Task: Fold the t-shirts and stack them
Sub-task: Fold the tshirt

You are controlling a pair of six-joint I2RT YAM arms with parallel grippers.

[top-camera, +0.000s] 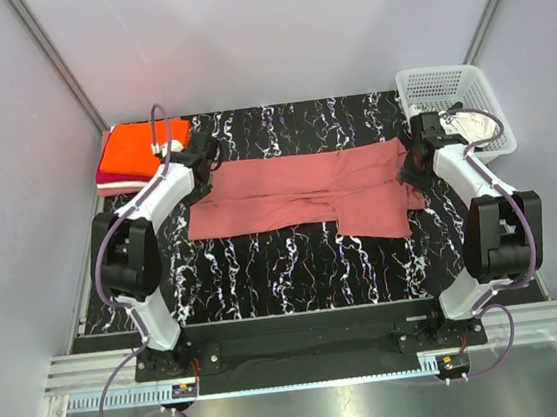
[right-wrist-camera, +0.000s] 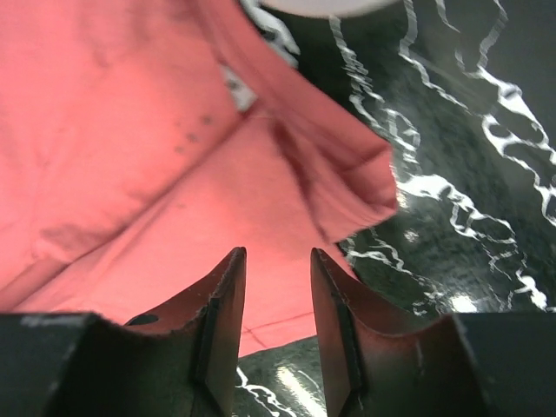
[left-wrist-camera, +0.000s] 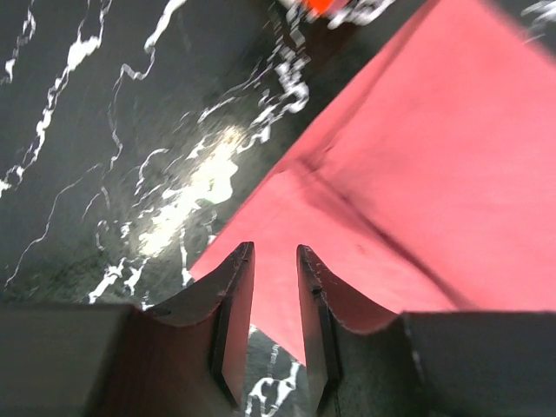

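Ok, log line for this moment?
rose shirt: part-folded, flat | left gripper: open at its left end | right gripper: open at its right end | stack: orange on magenta, far left

Two units, left arm (top-camera: 161,197) and right arm (top-camera: 468,175): shells were white on the forward links, black at the joints. Purple cables (top-camera: 98,274) ran along each and looped under the black bases (top-camera: 175,358) at lower frame. The left gripper (left-wrist-camera: 274,254) and right gripper (right-wrist-camera: 278,254) each bore two dark grey tapered fingers (left-wrist-camera: 233,304).

Lab test cell: plain panels (top-camera: 288,26), aluminium rails (top-camera: 86,369).
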